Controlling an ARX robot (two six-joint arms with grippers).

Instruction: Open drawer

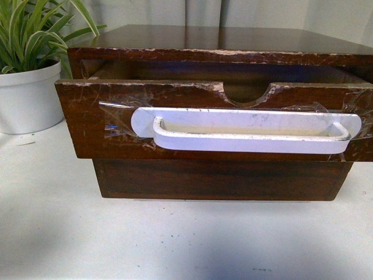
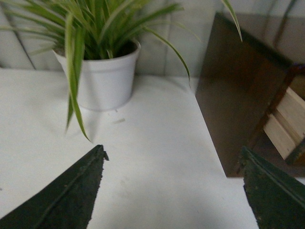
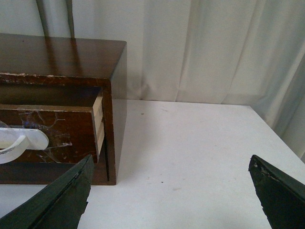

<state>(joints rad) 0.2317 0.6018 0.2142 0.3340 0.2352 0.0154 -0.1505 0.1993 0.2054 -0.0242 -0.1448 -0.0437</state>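
Observation:
The drawer (image 1: 93, 125) has a dark brown scratched front, a half-round notch in its rim and a long white handle (image 1: 245, 131) held by clear tape. It stands pulled partway out of the wooden cabinet (image 1: 221, 41). Neither gripper shows in the front view. My left gripper (image 2: 174, 164) is open and empty over the white table, left of the cabinet side (image 2: 233, 95). My right gripper (image 3: 171, 174) is open and empty over the table, right of the cabinet; the drawer front (image 3: 57, 138) and the handle's end (image 3: 19, 140) show in its view.
A plain handle-less dark wood drawer front (image 1: 221, 179) sits below the pulled-out drawer. A white pot with a striped green plant (image 1: 26, 96) stands left of the cabinet and also shows in the left wrist view (image 2: 107, 78). White curtains (image 3: 214, 47) hang behind the white table (image 1: 175, 239).

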